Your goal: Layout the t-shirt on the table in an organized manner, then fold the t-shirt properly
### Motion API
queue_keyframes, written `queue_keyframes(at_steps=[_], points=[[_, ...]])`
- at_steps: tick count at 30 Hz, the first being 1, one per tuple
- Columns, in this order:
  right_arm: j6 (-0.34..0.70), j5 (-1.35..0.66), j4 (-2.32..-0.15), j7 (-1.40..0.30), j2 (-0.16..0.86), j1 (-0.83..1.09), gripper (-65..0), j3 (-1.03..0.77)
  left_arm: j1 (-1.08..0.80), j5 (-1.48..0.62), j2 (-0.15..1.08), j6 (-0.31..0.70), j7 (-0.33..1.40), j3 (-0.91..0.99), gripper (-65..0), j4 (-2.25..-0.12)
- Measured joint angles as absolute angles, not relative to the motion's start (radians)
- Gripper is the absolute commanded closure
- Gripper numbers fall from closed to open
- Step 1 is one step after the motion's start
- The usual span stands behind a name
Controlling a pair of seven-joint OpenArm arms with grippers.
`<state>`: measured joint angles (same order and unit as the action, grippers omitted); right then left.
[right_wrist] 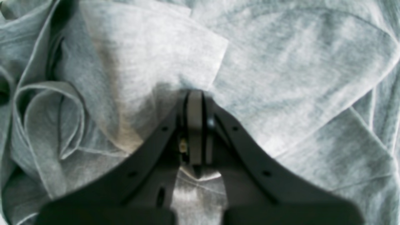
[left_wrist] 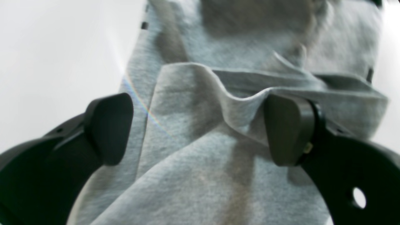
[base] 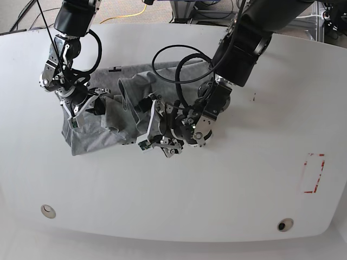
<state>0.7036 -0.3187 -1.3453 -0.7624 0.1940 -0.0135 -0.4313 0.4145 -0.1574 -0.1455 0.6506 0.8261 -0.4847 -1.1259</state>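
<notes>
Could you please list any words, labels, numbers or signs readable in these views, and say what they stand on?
None can be read.
Small dark marks at the t-shirt edges: too blurred to read.
Red tape rectangle on the table: an outline only, no text.

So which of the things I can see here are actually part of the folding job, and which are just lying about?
Part of the job:
- t-shirt, crumpled in a heap
- table
- left claw, wide open over the cloth
- right claw, shut on a fold of the shirt

Just lying about:
- red tape rectangle
- two round grommets
- cables on the arms
</notes>
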Motion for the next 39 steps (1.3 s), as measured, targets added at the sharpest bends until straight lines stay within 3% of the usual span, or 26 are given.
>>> queue_keyframes(at_steps=[14, 20, 30, 39], points=[[0.704, -0.319, -1.345, -0.762, 0.194, -0.014, -1.3, -0.431, 0.476, -0.338, -0.144, 0.492, 0.783, -0.487, -65.0, -0.978], [0.703, -0.319, -1.345, -0.762, 0.194, -0.014, -1.3, -0.431, 0.482, -0.391, -0.141, 0.477, 0.772, -0.514, -64.7, -0.969], [0.704, -0.319, -1.345, -0.763, 0.194, -0.015, -1.3, -0.431, 0.478, -0.398, -0.146, 0.472, 0.772, -0.597, -52.8, -0.965], [0.704, -0.319, -1.345, -0.763, 0.194, -0.015, -1.3, -0.431, 0.479, -0.398, -0.144, 0.472, 0.773, -0.597, -49.7, -0.965]])
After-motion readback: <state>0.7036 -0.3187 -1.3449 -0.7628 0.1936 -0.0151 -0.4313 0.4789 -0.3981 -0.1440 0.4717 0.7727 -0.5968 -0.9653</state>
